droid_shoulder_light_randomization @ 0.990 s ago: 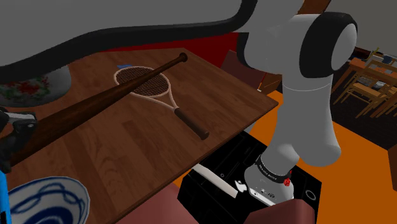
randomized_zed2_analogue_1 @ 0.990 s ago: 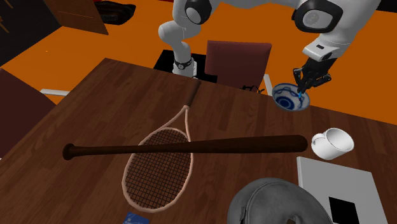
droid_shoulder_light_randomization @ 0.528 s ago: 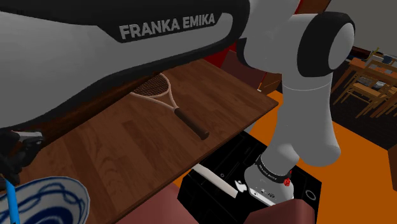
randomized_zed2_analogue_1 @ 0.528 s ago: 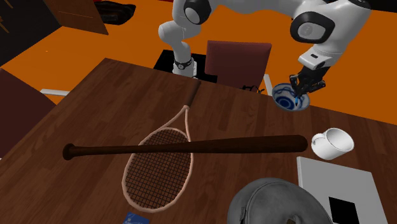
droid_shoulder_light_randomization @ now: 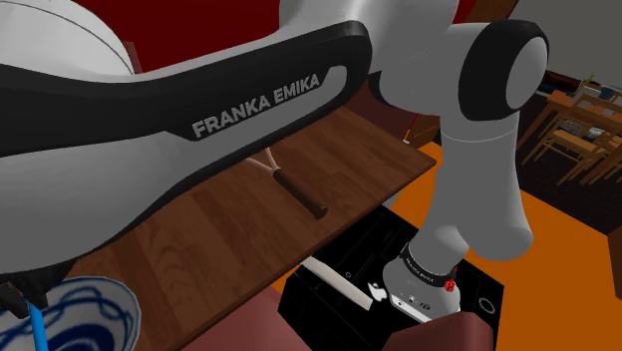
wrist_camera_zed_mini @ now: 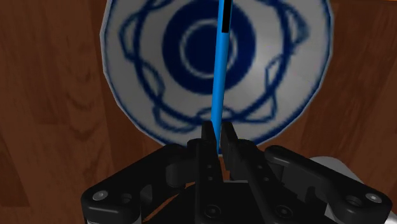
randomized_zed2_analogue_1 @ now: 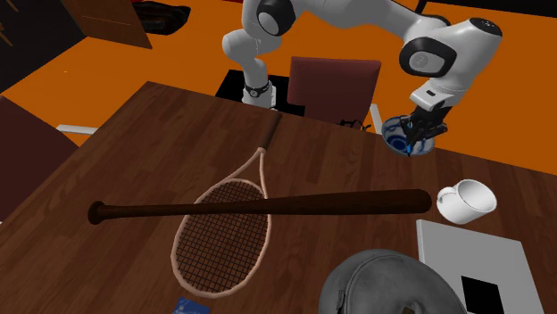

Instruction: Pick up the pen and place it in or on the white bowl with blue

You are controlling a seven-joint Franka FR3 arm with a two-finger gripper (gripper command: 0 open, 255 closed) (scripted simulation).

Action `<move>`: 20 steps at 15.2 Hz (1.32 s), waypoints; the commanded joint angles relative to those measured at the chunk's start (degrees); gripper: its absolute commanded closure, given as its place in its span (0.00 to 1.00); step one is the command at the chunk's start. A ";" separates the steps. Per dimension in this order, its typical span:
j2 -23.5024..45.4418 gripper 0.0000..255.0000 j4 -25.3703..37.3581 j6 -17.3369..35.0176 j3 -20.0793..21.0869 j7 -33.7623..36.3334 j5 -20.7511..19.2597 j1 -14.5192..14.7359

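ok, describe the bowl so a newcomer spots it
Start at the wooden table, at its edge nearest the red chair. The bowl sits there under the gripper holding a blue pen; unlike the plain white mug nearby, it has blue swirls.

I see a home dining room, wooden table (randomized_zed2_analogue_1: pixel 116 152), red chair (randomized_zed2_analogue_1: pixel 332 85) at its edge, orange floor (randomized_zed2_analogue_1: pixel 201 40), mug (randomized_zed2_analogue_1: pixel 464 200), wooden chairs (droid_shoulder_light_randomization: pixel 568 140) beyond.

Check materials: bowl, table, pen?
The bowl looks like glazed ceramic: smooth white with blue swirls. The table looks like wood: brown, visible grain, matte. The pen is a smooth blue shaft with a black end, perhaps plastic; hard to tell.
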 commanded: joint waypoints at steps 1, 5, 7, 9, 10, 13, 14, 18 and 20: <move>0.16 1.00 -0.52 0.66 -0.08 0.10 -0.12 -0.09; 0.16 1.00 -0.51 0.66 -0.08 0.10 -0.12 -0.09; 0.17 1.00 -0.50 0.64 -0.08 0.10 -0.12 -0.08; 0.17 0.00 -0.50 0.64 -0.08 0.10 -0.12 -0.08; 0.17 0.00 -0.50 0.64 -0.08 0.10 -0.12 -0.08; 0.17 0.00 -0.50 0.64 -0.08 0.10 -0.12 -0.08; 0.17 0.00 -0.50 0.64 -0.08 0.10 -0.12 -0.08; -1.28 0.00 4.69 -5.61 0.61 -0.89 0.97 0.73; -1.29 0.00 4.68 -5.61 0.61 -0.89 0.97 0.73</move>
